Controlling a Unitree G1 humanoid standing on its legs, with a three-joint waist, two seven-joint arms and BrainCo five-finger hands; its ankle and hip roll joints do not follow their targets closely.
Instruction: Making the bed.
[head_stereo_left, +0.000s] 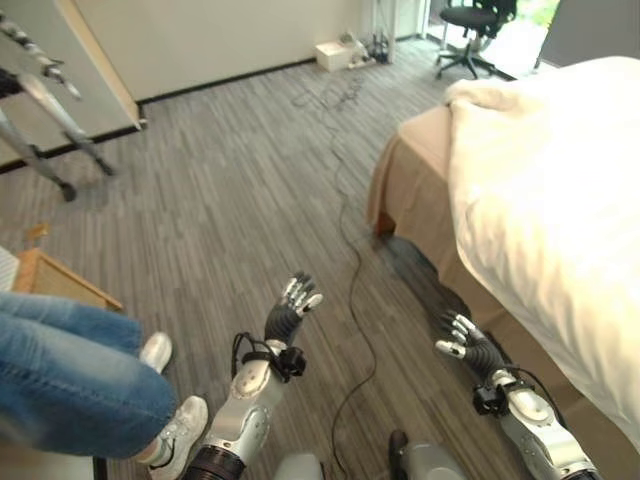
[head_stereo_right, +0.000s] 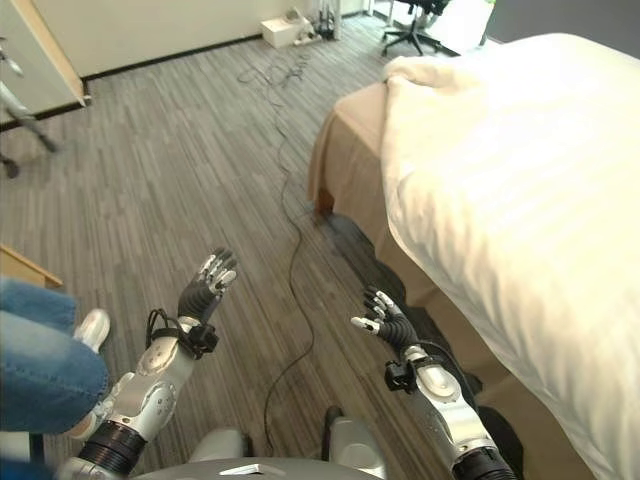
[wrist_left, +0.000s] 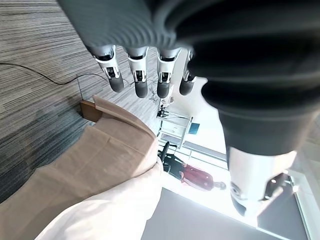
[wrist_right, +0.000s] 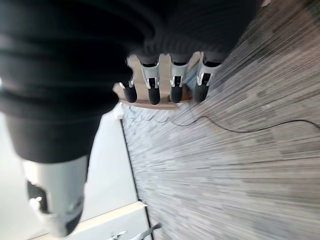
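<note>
Nearest, the left hand (head_stereo_left: 292, 305) is raised over the floor (head_stereo_left: 220, 170), fingers (wrist_left: 140, 85) straight and spread, holding nothing. The right hand (head_stereo_right: 388, 317) hangs over the floor beside the bed's near side, fingers (wrist_right: 152, 92) loosely extended, also empty and apart from the bedding. A person's leg in jeans (head_stereo_left: 70, 370) with a white shoe (head_stereo_left: 180, 430) sits at the left, next to a wooden box (head_stereo_left: 60, 280). A thin cable (head_stereo_left: 345, 240) runs along the floor between the hands and on toward the far wall. The bed (head_stereo_left: 410, 200) stands to the right, with a white duvet (head_stereo_right: 510, 180) lying over most of it and hanging down the near side; a tan sheet (head_stereo_right: 350, 140) is bare at the far end and corner. Beyond, a white box (head_stereo_left: 335, 55) sits by the wall and an office chair (head_stereo_left: 470, 35) stands at the far right
</note>
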